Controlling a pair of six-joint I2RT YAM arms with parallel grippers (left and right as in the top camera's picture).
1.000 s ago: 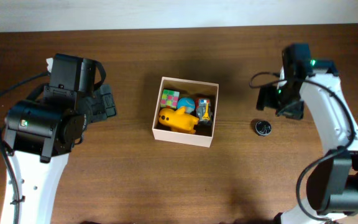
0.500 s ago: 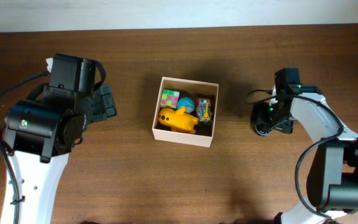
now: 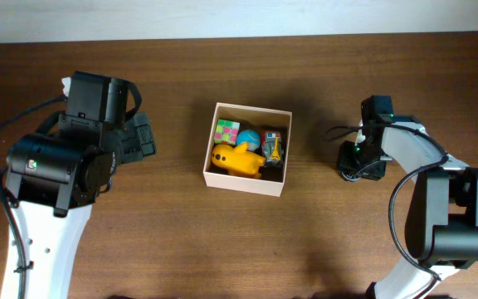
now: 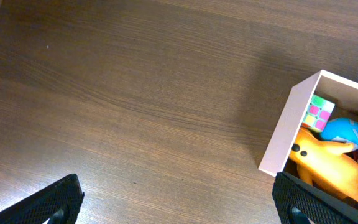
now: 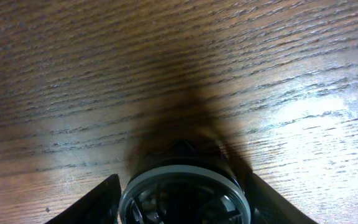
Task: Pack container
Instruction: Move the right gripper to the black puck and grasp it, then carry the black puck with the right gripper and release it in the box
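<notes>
R tool is sitting low w/ fingers apart, straddling a small round black disc on the tabletop, right of the box (mid-tabletop, toys lying inside). Risk, imo: the round rim is offering little purchase, so an off-centre squeeze could be popping it sideways. L tool is hanging spread & empty, left of box. No readable writing showing.

Right tool lowered, now straddling black disc
</notes>
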